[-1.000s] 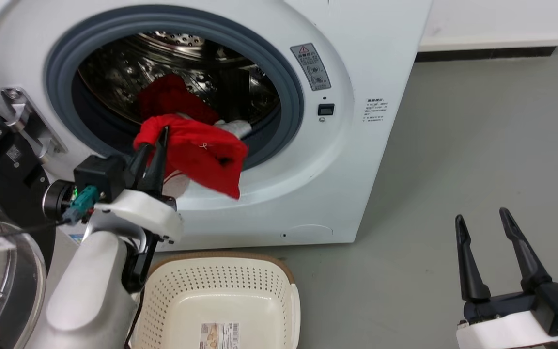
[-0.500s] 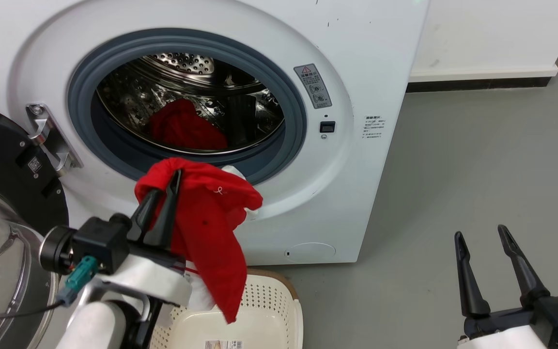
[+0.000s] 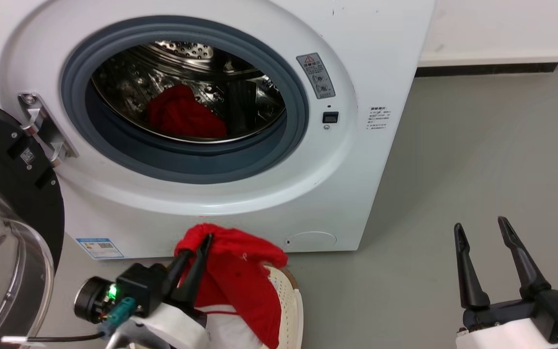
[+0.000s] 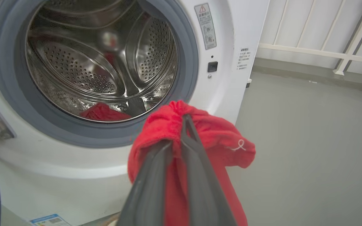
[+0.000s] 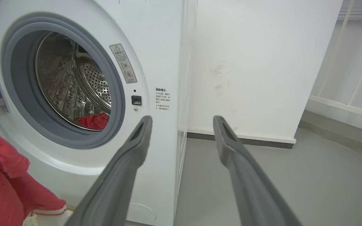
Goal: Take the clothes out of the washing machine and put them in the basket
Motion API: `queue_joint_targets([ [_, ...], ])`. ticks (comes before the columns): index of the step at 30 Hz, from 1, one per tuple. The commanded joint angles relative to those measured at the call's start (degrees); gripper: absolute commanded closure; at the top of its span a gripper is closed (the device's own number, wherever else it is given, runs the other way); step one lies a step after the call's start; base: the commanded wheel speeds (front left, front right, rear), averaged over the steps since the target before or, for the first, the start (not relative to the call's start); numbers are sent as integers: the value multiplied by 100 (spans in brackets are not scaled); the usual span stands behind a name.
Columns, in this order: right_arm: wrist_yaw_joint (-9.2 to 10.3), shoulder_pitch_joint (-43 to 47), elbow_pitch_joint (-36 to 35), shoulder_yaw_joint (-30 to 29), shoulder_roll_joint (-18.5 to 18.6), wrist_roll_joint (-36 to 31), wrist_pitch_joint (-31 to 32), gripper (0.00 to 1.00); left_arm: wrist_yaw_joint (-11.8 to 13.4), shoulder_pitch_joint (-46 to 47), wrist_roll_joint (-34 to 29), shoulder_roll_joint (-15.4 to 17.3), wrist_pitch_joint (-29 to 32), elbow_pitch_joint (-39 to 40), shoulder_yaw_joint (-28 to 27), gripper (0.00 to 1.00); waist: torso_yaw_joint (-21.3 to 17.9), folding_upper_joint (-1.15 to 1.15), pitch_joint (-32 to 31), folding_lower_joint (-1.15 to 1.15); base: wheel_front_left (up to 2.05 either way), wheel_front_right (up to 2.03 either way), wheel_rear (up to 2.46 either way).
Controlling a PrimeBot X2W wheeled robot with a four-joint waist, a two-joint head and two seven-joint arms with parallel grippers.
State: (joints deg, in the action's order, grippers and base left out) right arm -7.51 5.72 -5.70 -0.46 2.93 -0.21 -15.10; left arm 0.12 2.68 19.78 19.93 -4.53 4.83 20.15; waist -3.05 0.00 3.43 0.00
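Observation:
My left gripper [image 3: 200, 242] is shut on a red garment [image 3: 242, 283] that hangs low in front of the washing machine [image 3: 371, 58], draping into the cream basket [image 3: 292, 303] at the bottom edge. The left wrist view has the same garment [image 4: 212, 138] bunched around the closed fingers [image 4: 149, 182]. A second red garment [image 3: 184, 114] lies inside the steel drum [image 3: 129, 82], and it appears again as the red garment [image 5: 93, 121] in the right wrist view. My right gripper [image 3: 480, 227] stands open over the floor at the lower right, holding nothing.
The black-framed glass door [image 3: 3, 232] hangs open at the left, close to my left arm. Grey floor [image 3: 477, 160] stretches to the right of the machine up to a white wall [image 3: 497, 24] with a dark skirting.
My left gripper has carried the red garment out of the porthole and down to the basket. The head camera shifted a little. The right gripper has stayed put.

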Motion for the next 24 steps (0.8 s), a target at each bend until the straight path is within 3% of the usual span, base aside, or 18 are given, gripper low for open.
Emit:
queue_joint_targets([
  [1, 4, -107, -38, 13, -10, 7, -10, 0, -45, -15, -114, 38, -71, -189, 81, 100, -48, 0, 140, 0, 0, 0, 0],
  [11, 4, -668, -159, -40, -11, 7, -11, 0, -303, 634, -65, -307, -590, -1901, 291, 100, -241, 0, 1157, 0, 0, 0, 0],
  [24, 4, -1506, -347, -109, -11, 192, -10, 0, -613, 2200, -193, -463, -951, -4319, 488, 100, -626, 0, 2891, 0, 0, 0, 0],
])
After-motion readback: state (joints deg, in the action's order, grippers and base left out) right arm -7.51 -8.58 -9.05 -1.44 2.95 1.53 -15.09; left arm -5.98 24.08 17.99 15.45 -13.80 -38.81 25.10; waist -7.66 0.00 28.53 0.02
